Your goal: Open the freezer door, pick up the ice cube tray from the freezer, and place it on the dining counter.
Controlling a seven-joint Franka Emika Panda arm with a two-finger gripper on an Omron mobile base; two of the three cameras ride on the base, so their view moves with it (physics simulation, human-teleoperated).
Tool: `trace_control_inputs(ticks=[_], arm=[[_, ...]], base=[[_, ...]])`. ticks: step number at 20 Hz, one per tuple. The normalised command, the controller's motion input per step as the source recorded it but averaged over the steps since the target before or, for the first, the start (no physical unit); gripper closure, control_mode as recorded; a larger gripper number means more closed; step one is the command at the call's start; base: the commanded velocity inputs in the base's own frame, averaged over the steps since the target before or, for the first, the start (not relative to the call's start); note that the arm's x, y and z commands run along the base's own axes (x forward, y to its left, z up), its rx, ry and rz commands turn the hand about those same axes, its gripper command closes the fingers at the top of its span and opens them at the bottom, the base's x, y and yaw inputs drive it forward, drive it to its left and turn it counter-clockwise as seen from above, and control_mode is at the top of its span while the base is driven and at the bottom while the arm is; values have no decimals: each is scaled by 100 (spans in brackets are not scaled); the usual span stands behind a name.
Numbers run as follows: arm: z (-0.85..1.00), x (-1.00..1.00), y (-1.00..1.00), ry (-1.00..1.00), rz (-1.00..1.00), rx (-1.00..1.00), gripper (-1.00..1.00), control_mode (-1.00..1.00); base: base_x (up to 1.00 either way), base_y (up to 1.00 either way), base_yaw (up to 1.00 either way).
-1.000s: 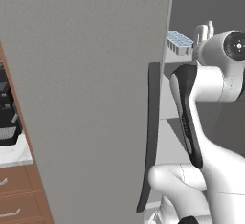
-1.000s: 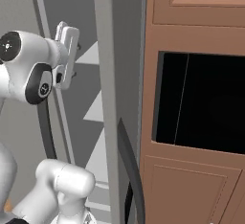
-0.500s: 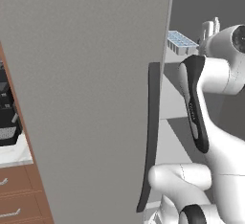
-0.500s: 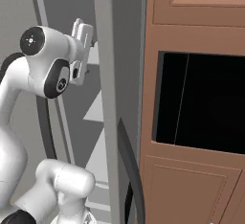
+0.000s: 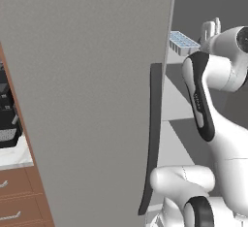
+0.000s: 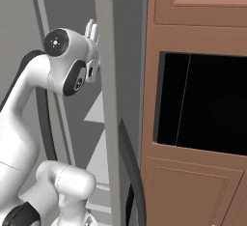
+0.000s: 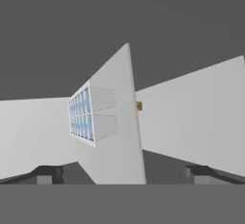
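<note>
The freezer door (image 5: 87,100) stands swung open, its dark curved handle (image 5: 149,138) turned to the right; in the right base view its edge (image 6: 113,99) and handle (image 6: 131,167) show. The pale blue ice cube tray (image 5: 183,42) lies on an upper shelf inside the freezer (image 6: 72,7). My gripper (image 5: 212,27) reaches into the freezer at that height, just right of the tray and apart from it; it also shows beside the door edge (image 6: 90,29). In the hand view the tray (image 7: 81,114) sits on a pale shelf (image 7: 119,141) ahead, and the gripper (image 7: 123,175) is open and holds nothing.
A black coffee machine (image 5: 7,119) stands on a small marble counter (image 5: 14,155) over brown drawers (image 5: 14,197), left of the door. Brown cabinets with a dark oven opening (image 6: 202,104) are right of the freezer. A small orange spot (image 7: 139,106) shows past the shelf's edge.
The arm has swung further into the freezer: the hand has moved up and closer to the tray's shelf, and the elbow has risen. The door and the tray have not moved.
</note>
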Motion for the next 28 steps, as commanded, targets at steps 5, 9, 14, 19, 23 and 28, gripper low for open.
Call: trace_control_inputs(ticks=[5, 9, 14, 19, 23, 28], arm=[[0, 40, -1, 0, 1, 0, -100, -100], [0, 37, 0, 1, 1, 0, -100, -100], [0, 31, 0, 2, 1, 0, -100, -100], [0, 26, 0, 3, 1, 0, -100, -100], [0, 27, 0, 0, 0, 0, -100, -100], [0, 24, 0, 1, 0, 0, -100, -100]], base=[[0, 0, 0], [0, 0, 0], [0, 0, 0], [0, 0, 0], [0, 0, 0], [0, 0, 0]])
